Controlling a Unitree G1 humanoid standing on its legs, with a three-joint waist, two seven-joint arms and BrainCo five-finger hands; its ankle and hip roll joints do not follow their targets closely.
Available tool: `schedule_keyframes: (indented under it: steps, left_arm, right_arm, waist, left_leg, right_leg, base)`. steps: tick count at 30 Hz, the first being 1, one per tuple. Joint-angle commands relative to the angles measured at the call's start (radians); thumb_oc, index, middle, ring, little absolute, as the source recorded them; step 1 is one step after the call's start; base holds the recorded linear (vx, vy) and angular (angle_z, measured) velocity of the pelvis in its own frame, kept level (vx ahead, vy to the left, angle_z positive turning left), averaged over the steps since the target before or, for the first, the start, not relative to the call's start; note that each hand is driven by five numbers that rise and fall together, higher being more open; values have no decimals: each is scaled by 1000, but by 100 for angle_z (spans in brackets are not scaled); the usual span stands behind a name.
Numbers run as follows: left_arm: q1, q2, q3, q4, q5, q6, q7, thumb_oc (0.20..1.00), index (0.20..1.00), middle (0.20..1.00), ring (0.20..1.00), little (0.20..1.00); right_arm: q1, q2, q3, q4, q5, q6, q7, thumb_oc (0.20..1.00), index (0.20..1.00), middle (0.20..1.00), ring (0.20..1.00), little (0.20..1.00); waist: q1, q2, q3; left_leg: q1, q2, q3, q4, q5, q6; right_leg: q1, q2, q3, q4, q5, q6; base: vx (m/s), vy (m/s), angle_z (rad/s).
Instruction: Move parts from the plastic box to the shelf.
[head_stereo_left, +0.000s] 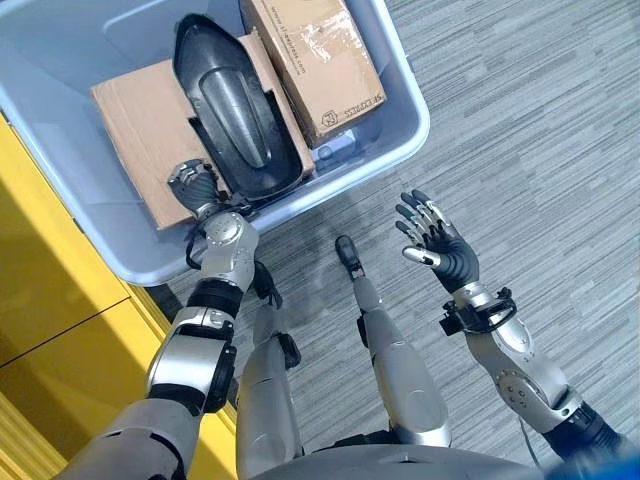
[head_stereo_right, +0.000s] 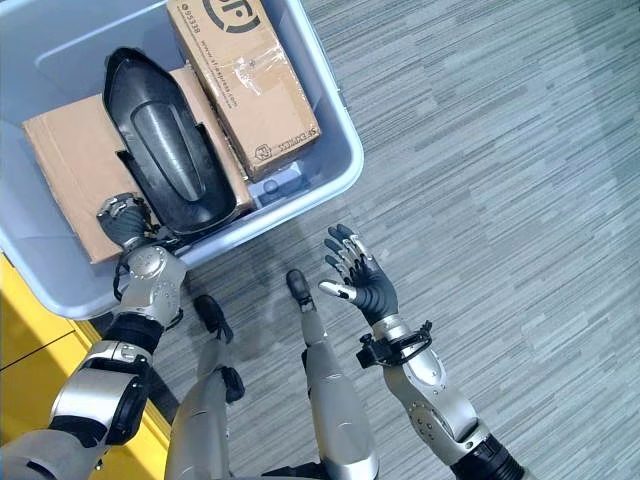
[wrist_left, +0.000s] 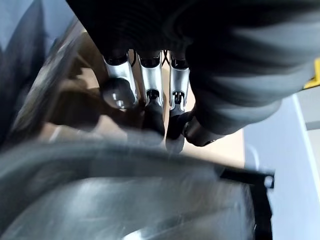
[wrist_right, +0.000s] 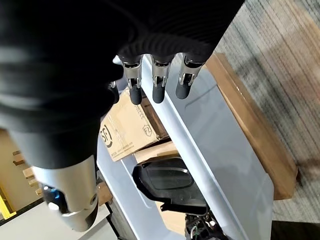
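Down in the plastic box (head_stereo_left: 400, 150), left hand (head_stereo_left: 195, 185) fingers hidden — grip unclear; right hand (head_stereo_left: 440, 245) spread.

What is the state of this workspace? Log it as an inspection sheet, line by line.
Surface: grey striped carpet floor.
Job's things: grey plastic box on the floor, holding a black moulded part lying over a flat cardboard sheet, with a taped cardboard box beside it.
Clutter: small dark items in the box's near corner, too small to identify.
Hands: left hand inside the box at the black part's near end, fingers curled, grasp cannot be confirmed; right hand open above the floor, outside the box.
Cables: thin ones on the robot's own arms.
Surroundings: yellow surface on the robot's left.
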Motion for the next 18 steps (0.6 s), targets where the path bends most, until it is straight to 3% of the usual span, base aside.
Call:
schedule_keyframes:
  steps: [1,9,10,18]
  left_arm:
    - [-17,-13,-24,105,44,32,-23,200,200,200,200,200]
    - [2,-17,-29,78,72,24,-7,200,200,200,200,200]
    - [15,-20,-18,58,66,17,0,1000,1000,1000,1000,1000]
    - [68,-30,11,-26,61,-14,45,1000,1000,1000,1000,1000]
  right_arm:
    - [5,-19,-50,-53,24,-53,12,1000,1000,1000,1000,1000]
    - [17,-23,-58,-51,19,-57,19,1000,1000,1000,1000,1000]
    - [18,-21,-57,-46,19,-55,17,1000,1000,1000,1000,1000]
    - [6,-20,-44,-44,21,-60,10,1000,1000,1000,1000,1000]
  waist:
    - [-13,-22,-14]
    - [-10,-14,-25]
    - [-8,-11,-27]
    - [6,-2,-30]
  left_leg:
    - [90,56,-100,9,-43,-94]
    - [97,53,-103,9,-45,-93]
    - [97,53,-104,9,-45,-93]
    - [96,52,-114,9,-45,-92]
  right_leg:
    - [18,-77,-92,5,21,87]
    - [23,-79,-92,5,20,87]
    - [26,-79,-94,5,19,87]
    - [31,-82,-102,5,13,85]
  base:
    - [0,0,0]
    - [0,0,0]
    - [0,0,0]
    - [0,0,0]
